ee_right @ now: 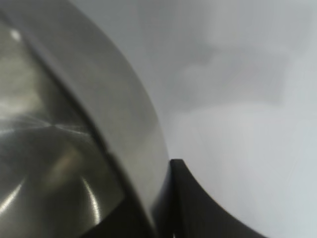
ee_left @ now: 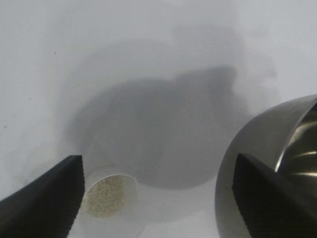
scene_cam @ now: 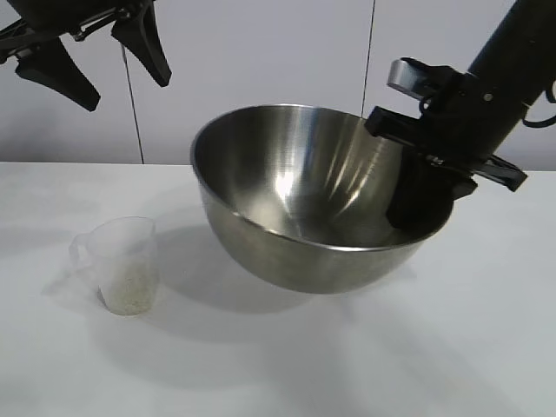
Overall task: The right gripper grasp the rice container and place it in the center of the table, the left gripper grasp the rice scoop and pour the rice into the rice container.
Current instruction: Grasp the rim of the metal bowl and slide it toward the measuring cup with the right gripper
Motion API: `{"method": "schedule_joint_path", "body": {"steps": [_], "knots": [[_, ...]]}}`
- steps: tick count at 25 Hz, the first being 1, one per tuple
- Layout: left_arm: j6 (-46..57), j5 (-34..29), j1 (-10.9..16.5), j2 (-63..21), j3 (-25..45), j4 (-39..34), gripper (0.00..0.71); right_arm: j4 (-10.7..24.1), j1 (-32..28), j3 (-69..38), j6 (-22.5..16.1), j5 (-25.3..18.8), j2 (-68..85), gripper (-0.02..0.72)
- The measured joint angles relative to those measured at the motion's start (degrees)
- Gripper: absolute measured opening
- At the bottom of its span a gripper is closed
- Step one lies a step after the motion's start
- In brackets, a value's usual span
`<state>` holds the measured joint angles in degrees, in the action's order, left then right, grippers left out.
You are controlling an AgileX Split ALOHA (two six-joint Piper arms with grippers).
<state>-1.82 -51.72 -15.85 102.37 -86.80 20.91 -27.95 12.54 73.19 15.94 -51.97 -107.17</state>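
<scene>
The white table [scene_cam: 486, 347] has 2 vessels on it, with wide bare surface toward its front and right side and a clear gap between them. 1 rice container [scene_cam: 304, 200], tilted with its right rim raised, stands near the table's middle, and the right gripper [scene_cam: 423, 201] is clamped on that rim, 1 finger inside the bowl and 1 outside. To its left stands 1 rice scoop [scene_cam: 122, 261] with rice [scene_cam: 130, 282] in its bottom, upright and untouched, while the left gripper [scene_cam: 95, 61] hangs spread wide and empty at the upper left.
</scene>
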Motion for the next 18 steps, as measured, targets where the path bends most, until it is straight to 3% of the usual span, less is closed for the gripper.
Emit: {"method": "schedule_joint_path", "body": {"steps": [8,18], "knots": [[0.0,0.02,0.0,0.0,0.0,0.0,0.594,2.73,4.55,0.0,-5.67,4.05,-6.2,0.015],[0.0,0.07,0.0,0.0,0.0,0.0,0.594,8.24,4.88,0.0,-10.14,4.08,-8.28,0.013]]}}
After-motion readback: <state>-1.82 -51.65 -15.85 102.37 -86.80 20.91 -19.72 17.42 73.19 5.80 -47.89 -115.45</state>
